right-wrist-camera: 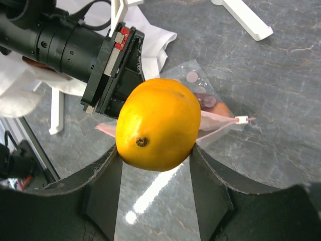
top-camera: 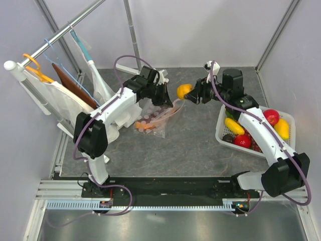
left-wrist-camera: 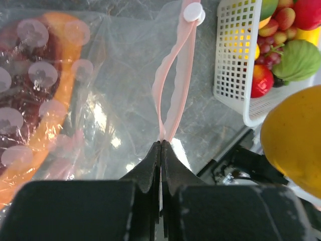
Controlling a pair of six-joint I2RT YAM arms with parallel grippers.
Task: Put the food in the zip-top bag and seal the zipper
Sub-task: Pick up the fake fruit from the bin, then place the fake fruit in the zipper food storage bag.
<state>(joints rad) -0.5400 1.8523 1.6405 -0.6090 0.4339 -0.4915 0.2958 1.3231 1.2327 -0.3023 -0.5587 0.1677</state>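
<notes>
Partway through, with pieces (left-wrist-camera: 65, 85) in the bag (left-wrist-camera: 120, 80), pinching its zipper (left-wrist-camera: 175, 85) with the left gripper (left-wrist-camera: 161, 146), clamping a fruit (right-wrist-camera: 158, 123) in the right gripper (right-wrist-camera: 155, 150), leaving basket (left-wrist-camera: 230, 60) food and sealing to do.

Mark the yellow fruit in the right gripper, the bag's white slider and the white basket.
yellow fruit (right-wrist-camera: 158, 123), right wrist view, middle of its skin.
white slider (left-wrist-camera: 193, 12), left wrist view, centre of the tab.
white basket (left-wrist-camera: 233, 65), left wrist view, its gridded side wall.
</notes>
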